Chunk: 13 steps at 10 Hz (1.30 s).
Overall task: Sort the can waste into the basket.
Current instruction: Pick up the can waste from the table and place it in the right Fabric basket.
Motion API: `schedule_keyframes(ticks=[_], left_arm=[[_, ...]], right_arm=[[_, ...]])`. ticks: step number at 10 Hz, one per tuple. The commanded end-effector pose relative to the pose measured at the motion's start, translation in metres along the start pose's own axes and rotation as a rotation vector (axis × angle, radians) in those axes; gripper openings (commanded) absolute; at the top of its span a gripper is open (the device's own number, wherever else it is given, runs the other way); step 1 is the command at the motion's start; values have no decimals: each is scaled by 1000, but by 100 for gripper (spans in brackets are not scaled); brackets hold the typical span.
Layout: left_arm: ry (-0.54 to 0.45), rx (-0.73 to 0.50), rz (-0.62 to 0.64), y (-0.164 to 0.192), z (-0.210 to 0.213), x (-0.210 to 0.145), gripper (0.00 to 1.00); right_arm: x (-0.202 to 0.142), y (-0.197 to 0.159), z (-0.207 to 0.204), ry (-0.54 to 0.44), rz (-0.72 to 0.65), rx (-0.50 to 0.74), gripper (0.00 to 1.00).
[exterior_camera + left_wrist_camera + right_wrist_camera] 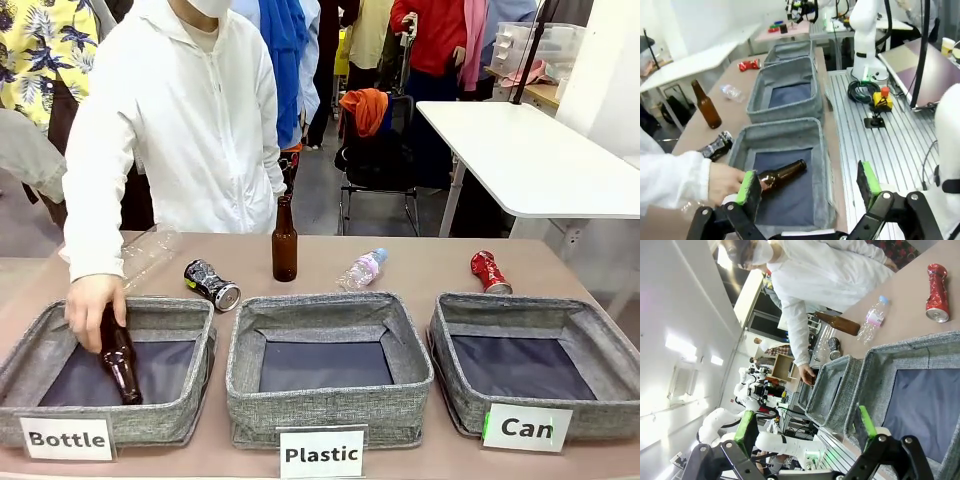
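Nearest, both the left gripper (807, 182) and the right gripper (807, 424) hang released, holding nothing. At near right the Can basket (600, 418) is empty. Just beyond it lies the red can (490, 271). The black-and-silver can (212, 284) lies far left, near the person's hand (92, 308), so reaching there risks striking that arm, I judge.

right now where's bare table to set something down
Bare tabletop lies between the small plastic bottle and the red can, and right of that can. The Plastic bin and Can basket hold nothing. The left is crowded: black can, upright brown bottle, the person's hand.
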State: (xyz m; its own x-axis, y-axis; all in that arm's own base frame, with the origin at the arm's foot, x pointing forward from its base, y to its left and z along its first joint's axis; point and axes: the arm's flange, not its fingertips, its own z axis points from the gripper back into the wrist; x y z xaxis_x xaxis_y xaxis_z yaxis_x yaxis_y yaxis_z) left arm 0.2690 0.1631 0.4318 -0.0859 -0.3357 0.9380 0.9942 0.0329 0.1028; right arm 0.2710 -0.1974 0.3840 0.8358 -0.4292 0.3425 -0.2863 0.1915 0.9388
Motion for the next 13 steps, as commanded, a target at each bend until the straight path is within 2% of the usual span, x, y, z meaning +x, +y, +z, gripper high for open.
schedule_keyframes(ticks=[1, 4, 7, 8, 9, 10, 11, 12, 13], left_arm=[[67, -37, 32, 32, -11, 40, 100], [246, -89, 107, 82, -66, 110, 100], [530, -188, 184, 153, -140, 159, 100], [625, -174, 230, 175, -167, 167, 100], [744, -197, 229, 190, -183, 168, 100], [860, -131, 205, 205, -195, 161, 100], [997, -8, 197, 223, -211, 147, 100], [1089, 7, 78, 231, -221, 129, 100], [1110, 35, 6, 239, -228, 113, 100]], right_arm=[[2, 1, 0, -11, 28, 12, 100], [2, 1, 0, -11, 28, 12, 100], [2, 1, 0, -11, 28, 12, 100], [2, 1, 0, -11, 28, 12, 100], [2, 1, 0, -11, 28, 12, 100], [2, 1, 0, -11, 28, 12, 100], [2, 1, 0, -11, 28, 12, 100], [2, 1, 0, -11, 28, 12, 100], [2, 1, 0, -11, 28, 12, 100]])
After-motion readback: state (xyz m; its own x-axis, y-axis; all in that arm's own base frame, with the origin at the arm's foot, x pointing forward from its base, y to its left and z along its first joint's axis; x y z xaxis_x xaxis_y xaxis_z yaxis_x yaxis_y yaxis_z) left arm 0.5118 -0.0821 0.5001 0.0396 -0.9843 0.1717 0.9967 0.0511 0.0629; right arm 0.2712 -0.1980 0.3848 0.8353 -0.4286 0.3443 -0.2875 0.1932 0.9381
